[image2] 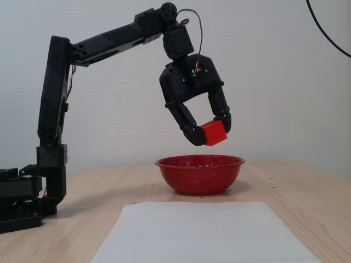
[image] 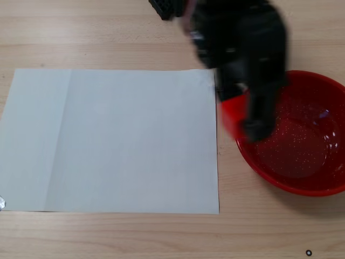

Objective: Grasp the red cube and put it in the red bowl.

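Gripper: the black two-finger gripper (image2: 210,133) is hanging in the air, its fingers clamping the small bright red matte cube (image2: 214,132) between them
Cube: it is sitting tilted between the fingertips, clear above the bowl's rim in the side-on fixed view; in the top-down fixed view it is showing as a red blur (image: 233,114) at the bowl's left edge
Bowl: the large round glossy red bowl with white speckles (image: 318,183) is resting on the pale wooden table (image: 108,32), right of the paper; nothing is lying inside it
Paper: the white sheet of paper (image: 108,140) is lying flat on the table's left part
Arm: the black arm (image2: 98,46) is reaching rightward from its base, motion-blurred from above
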`<act>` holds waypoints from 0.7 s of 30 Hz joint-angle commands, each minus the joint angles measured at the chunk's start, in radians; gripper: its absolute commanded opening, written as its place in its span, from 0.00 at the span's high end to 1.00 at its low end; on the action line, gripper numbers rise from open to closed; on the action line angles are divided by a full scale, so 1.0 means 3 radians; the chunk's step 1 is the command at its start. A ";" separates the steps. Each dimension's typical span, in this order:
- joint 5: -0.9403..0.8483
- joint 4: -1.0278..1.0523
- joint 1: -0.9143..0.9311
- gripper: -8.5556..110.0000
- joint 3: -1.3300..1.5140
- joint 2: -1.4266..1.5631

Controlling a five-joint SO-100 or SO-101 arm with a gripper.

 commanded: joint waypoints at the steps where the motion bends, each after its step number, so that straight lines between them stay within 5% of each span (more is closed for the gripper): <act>1: -0.0051 -0.0174 0.0123 0.93 -0.0128 0.0527; 17: -0.0077 -0.0900 0.0757 0.93 0.0522 0.0409; 21: -0.0066 -0.0905 0.0813 0.79 0.0557 0.0399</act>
